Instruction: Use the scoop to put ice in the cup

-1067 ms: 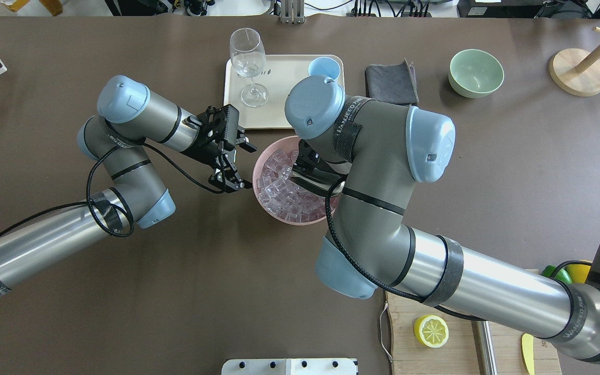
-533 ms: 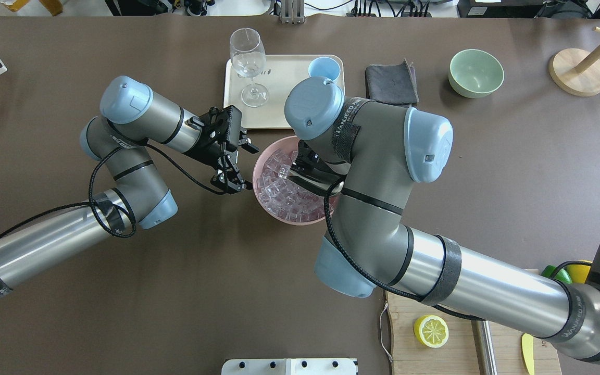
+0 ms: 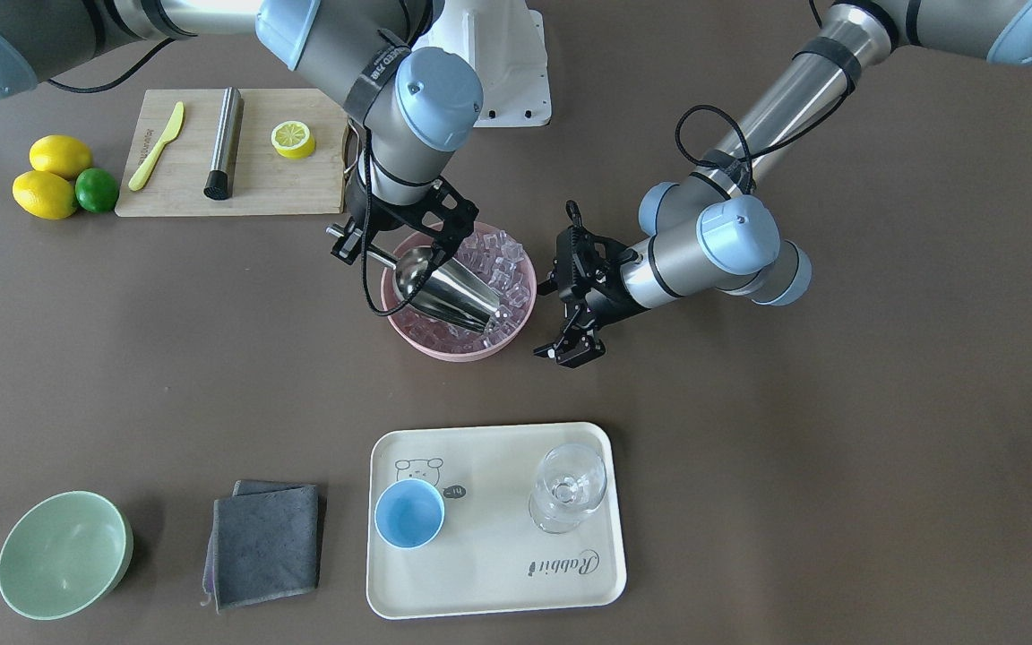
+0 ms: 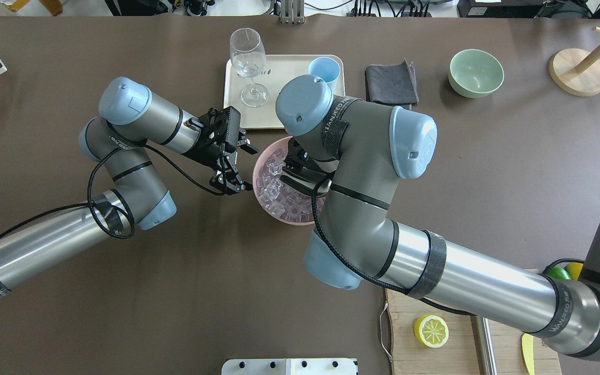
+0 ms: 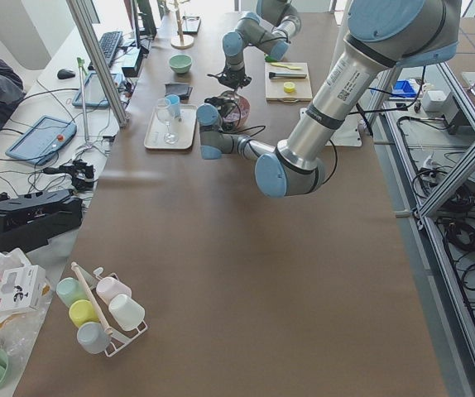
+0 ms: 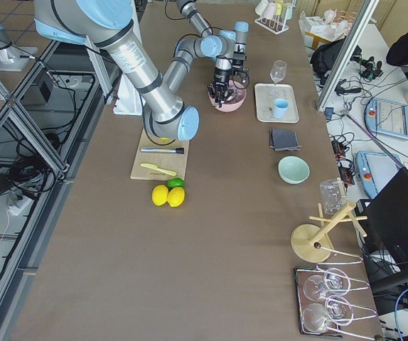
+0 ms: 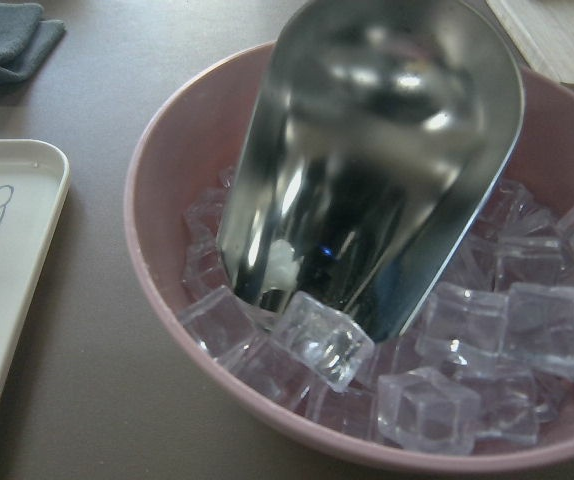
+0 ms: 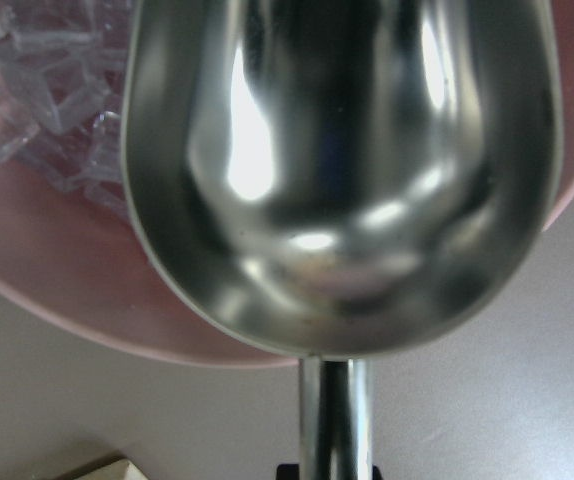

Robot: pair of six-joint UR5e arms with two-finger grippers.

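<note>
One steel scoop (image 3: 444, 288) lies tilted in the one pink bowl (image 3: 458, 356), its mouth pushed into the ice (image 3: 503, 255), which has too many cubes to count. Its trough looks empty. The right gripper (image 3: 371, 249) clamps the handle at the bowl's rim. One empty light-blue cup (image 3: 409, 512) stands well apart from the bowl, on the side away from the robot. The left gripper (image 3: 561, 285) hovers just beside the bowl, fingers spread, holding nothing. Filling, carrying and tipping seemingly remain.

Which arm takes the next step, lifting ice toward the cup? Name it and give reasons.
Right. The right tool grips the scoop by its handle, trough in the ice in the pink bowl. The left tool hangs open, empty, beside that bowl.
</note>
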